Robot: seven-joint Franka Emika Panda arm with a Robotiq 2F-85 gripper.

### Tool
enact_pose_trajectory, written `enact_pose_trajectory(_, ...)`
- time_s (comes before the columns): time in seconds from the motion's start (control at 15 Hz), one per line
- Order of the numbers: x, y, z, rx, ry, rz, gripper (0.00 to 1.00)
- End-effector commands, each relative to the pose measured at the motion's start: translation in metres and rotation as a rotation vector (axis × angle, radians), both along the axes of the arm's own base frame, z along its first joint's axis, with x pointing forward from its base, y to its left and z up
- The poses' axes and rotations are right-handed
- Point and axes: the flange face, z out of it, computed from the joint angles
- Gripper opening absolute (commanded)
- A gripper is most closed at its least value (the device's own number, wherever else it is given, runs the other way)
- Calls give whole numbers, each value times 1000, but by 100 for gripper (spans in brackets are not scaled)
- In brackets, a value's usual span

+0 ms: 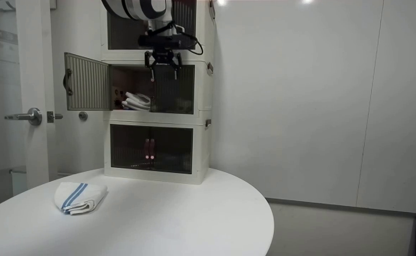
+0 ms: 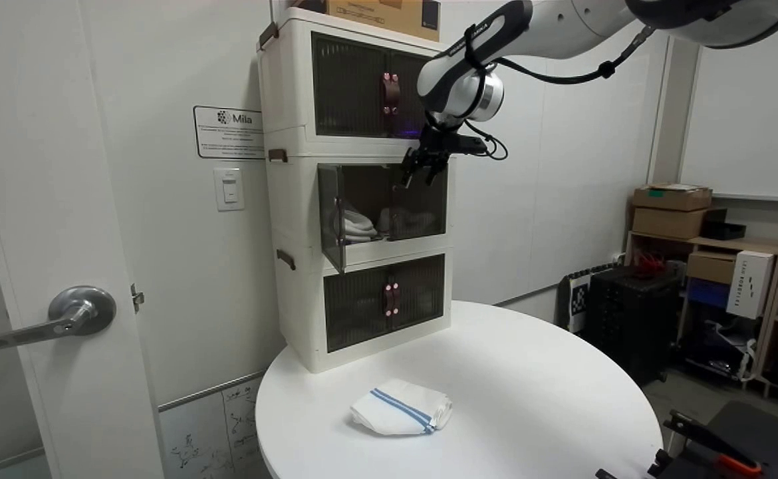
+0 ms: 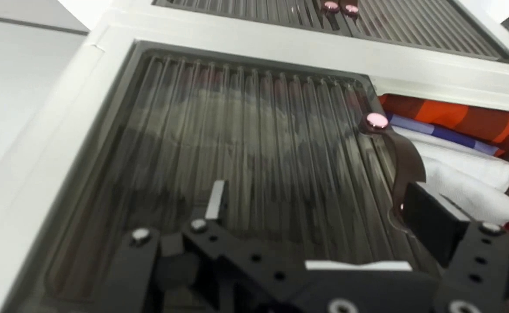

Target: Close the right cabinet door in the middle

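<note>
The right cabinet door in the middle is a grey see-through ribbed panel, in both exterior views (image 1: 175,94) (image 2: 422,216) and large in the wrist view (image 3: 246,134). It looks flush, or nearly flush, with the white frame. Its brown strap handle (image 3: 411,163) is at the inner edge. My gripper, in both exterior views (image 1: 164,75) (image 2: 422,177) and the wrist view (image 3: 326,208), is open and empty in front of this door's upper part. One fingertip covers the handle's end in the wrist view; I cannot tell whether it touches.
The twin left door of the middle tier (image 1: 89,83) stands swung wide open, and also shows in an exterior view (image 2: 332,219). White cloths (image 1: 137,101) lie inside that tier. Closed doors are below (image 1: 151,149) and above. A folded striped towel (image 1: 80,197) lies on the round white table (image 1: 179,220).
</note>
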Motion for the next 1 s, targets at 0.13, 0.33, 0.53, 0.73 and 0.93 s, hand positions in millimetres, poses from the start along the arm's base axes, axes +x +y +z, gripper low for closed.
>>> enact_pose_trajectory(0.13, -50, -12, 40, 21, 164, 15, 100)
enact_pose_trajectory(0.33, -83, -12, 47, 50, 222, 17, 100)
enact_pose_trajectory(0.53, -116, -7, 42, 92, 258, 6, 100)
enact_pose_trajectory(0.73, -148, 3, 27, 142, 263, -32, 100)
enact_pose_trajectory(0.93, -176, 9, 19, 152, 240, -77, 100)
